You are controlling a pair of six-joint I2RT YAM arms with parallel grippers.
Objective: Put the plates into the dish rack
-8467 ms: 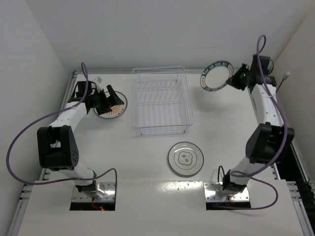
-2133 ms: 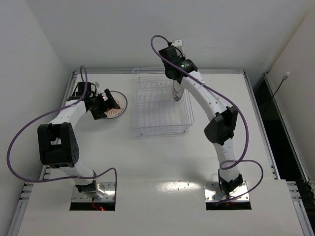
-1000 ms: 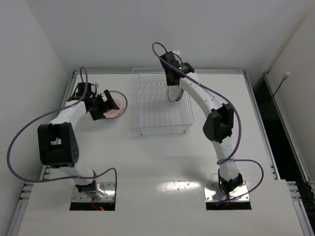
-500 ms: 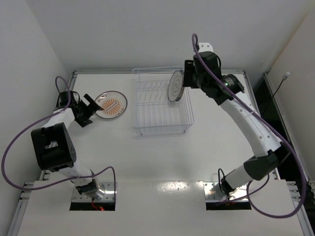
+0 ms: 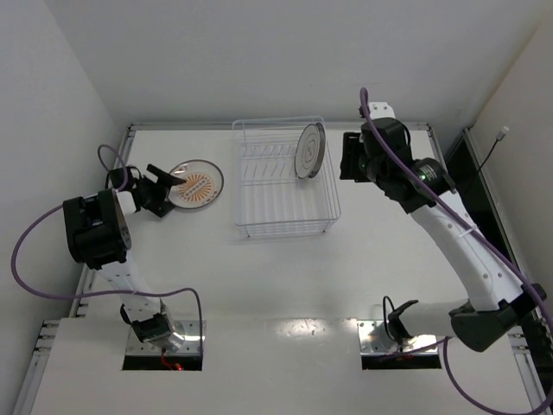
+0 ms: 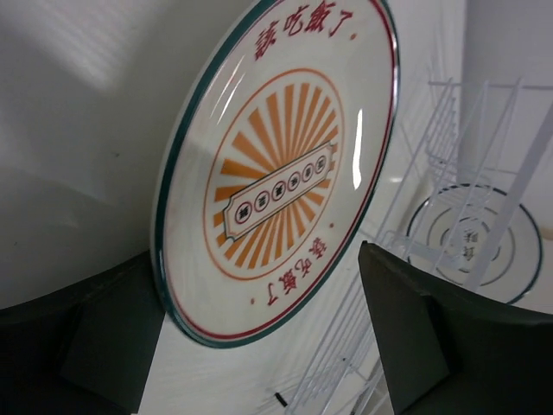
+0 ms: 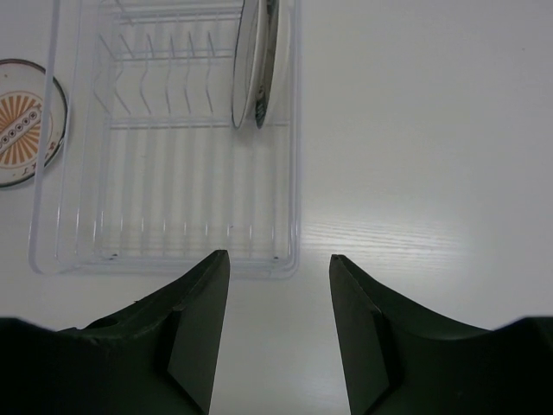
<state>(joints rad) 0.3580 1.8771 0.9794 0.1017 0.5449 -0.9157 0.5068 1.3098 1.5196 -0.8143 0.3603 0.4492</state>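
The orange sunburst plate lies flat on the table left of the dish rack. My left gripper is open at the plate's left rim, which sits between the spread fingers. Two plates stand upright side by side at the rack's far right end. One of them has a dark teal rim and the other is a white plate. My right gripper is open and empty, just right of the rack.
White walls close the table in at the back and on the left. The rack's near slots hold nothing. In the left wrist view the rack's wires rise just beyond the orange plate.
My right gripper has drawn back to the right, away from the plates standing in the rack. The left gripper slid off the orange plate to its left rim.
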